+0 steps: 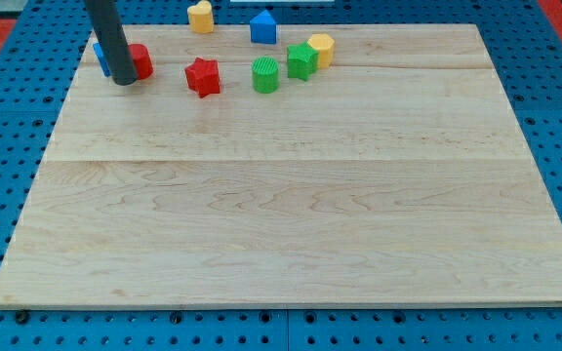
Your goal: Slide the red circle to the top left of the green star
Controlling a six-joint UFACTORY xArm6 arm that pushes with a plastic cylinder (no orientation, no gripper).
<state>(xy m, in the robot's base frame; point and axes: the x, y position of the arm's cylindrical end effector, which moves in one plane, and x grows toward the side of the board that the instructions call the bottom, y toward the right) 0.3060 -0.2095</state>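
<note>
At the board's upper left: my tip rests on the wooden board; a bare rod, so no jaws to set apart or together.
Blue block: mostly hidden behind the rod, shape unclear.
Red circle: touching the tip at its 2 o'clock.
Red star: at 3 o'clock from the circle.
Yellow block: near the top edge.
Green cylinder: beside the red star.
Blue house-shaped block: at its 12 o'clock.
Green star: touching the yellow hexagon.

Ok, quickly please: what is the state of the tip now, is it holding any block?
My tip: a bare rod, holds nothing; its end sits at the red circle, on that block's left side in the view.
</note>
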